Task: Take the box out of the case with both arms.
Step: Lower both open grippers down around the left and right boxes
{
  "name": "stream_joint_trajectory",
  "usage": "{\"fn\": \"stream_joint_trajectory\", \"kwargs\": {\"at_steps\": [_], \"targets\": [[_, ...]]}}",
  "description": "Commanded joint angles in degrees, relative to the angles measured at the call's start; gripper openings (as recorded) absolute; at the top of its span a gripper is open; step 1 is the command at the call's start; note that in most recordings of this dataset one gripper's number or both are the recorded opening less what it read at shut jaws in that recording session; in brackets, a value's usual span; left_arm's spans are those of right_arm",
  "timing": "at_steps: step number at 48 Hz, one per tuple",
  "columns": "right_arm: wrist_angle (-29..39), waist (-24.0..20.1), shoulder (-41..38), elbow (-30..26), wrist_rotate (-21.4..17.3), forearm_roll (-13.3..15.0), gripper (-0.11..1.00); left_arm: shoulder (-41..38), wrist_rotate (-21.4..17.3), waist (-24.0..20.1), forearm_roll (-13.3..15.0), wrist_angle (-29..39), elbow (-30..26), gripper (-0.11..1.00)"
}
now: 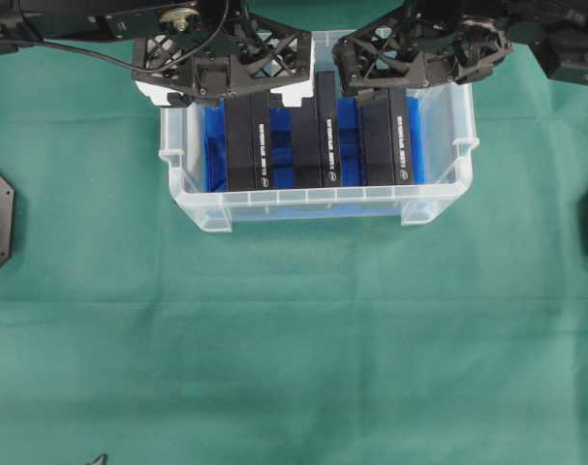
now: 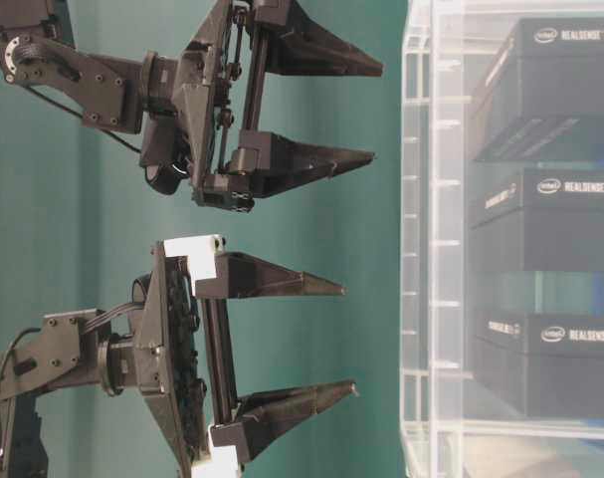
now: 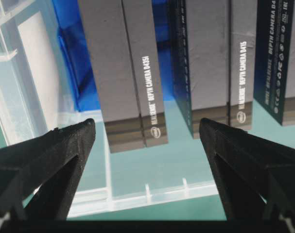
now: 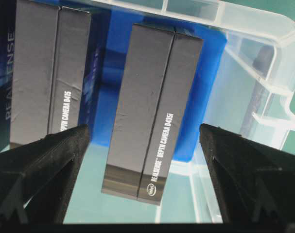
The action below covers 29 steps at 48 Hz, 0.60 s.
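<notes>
Standing on the green tabletop (image 1: 294,329), the case (image 1: 439,199) holds three upright black boxes on its blue lining (image 1: 212,145). Above its far rim hang the left end effector (image 1: 223,82) and right end effector (image 1: 410,68), both spread wide, gripping nothing, clear of the left box (image 1: 247,140) and right box (image 1: 386,136)

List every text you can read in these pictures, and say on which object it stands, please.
"REALSENSE DEPTH CAMERA D435I": left box, and right box.
"DEPTH CAMERA D415": middle box.
"REALSENSE DEPTH CAMERA" plus fine print, too small to read: dark blue box side.
Intel oval logo with "REALSENSE": box ends seen through the case.
Overhead view: print too small.
</notes>
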State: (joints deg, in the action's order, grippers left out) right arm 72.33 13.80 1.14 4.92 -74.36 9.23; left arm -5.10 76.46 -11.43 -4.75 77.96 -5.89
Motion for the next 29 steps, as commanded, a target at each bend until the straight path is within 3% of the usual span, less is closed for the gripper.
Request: {"fn": "stream_joint_trajectory", "kwargs": {"at_steps": [1, 19, 29], "targets": [[-0.1, -0.2, 0.7, -0.5, -0.3, -0.2, 0.92, 0.7, 0.1, 0.2, -0.3, -0.2, -1.1, 0.9], [-1.1, -0.2, 0.7, 2.4, -1.1, -0.4, 0.92, 0.4, 0.6, 0.1, -0.3, -3.3, 1.8, 0.9], [-4.8, -0.2, 0.6, 4.8, -2.5, -0.3, 0.92, -0.4, 1.2, 0.0, -0.3, -5.4, 4.7, 0.9]]}}
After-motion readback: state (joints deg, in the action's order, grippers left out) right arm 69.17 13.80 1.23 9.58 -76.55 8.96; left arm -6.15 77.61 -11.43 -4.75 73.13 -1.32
